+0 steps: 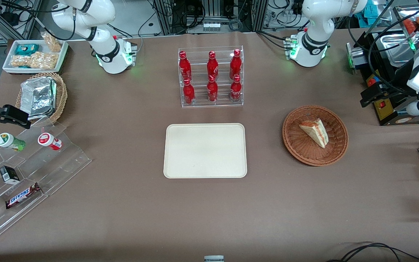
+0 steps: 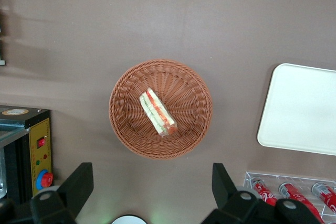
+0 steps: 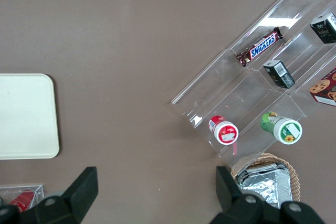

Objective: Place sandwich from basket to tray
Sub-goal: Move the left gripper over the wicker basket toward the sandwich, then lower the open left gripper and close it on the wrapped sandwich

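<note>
The sandwich, a pale wedge with red, orange and green layers, lies in the round reddish-brown wicker basket. The cream tray lies bare at the table's middle, beside the basket. My left gripper hangs high up, off the basket's rim toward the working arm's end of the table, and holds nothing. In the left wrist view the gripper is open, with its fingers spread wide and short of the basket. The sandwich lies in the basket's middle, and the tray shows beside it.
A clear rack of red bottles stands farther from the camera than the tray. A black and yellow control box sits close to the gripper. A clear stepped shelf with snacks and a tan basket with foil container lie toward the parked arm's end.
</note>
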### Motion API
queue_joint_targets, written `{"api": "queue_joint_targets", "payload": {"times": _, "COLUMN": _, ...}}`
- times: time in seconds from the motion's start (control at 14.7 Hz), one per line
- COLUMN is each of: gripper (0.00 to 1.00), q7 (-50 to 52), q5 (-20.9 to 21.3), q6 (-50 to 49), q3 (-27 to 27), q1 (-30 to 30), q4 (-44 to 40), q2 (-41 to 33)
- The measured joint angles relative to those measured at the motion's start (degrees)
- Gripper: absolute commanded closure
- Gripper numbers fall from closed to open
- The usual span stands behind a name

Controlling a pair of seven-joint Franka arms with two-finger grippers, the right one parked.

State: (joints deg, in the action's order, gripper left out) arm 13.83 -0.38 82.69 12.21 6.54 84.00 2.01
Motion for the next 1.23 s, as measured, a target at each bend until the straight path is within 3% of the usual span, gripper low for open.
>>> {"api": "queue_joint_targets", "payload": {"times": 0.41, "gripper": 0.0, "q7": 0.0, "q5": 0.16, "q6": -1.19, "q3": -0.56, "q1": 0.24, "q4": 1.04, "q2": 0.15}}
{"api": "queue_joint_targets", "payload": {"times": 0.68, "gripper": 0.0, "q7": 4.1, "q5": 0.18, "q6": 0.94, "q3": -2.27, "q1": 0.43, "q4": 7.99, "q2": 1.92}}
{"api": "queue_joint_targets", "payload": {"times": 1.23, "gripper": 0.0, "q7": 31.63, "q5": 0.16, "q6": 35.46, "q3": -1.52, "q1": -0.03, "q4": 36.63, "q2": 2.88}}
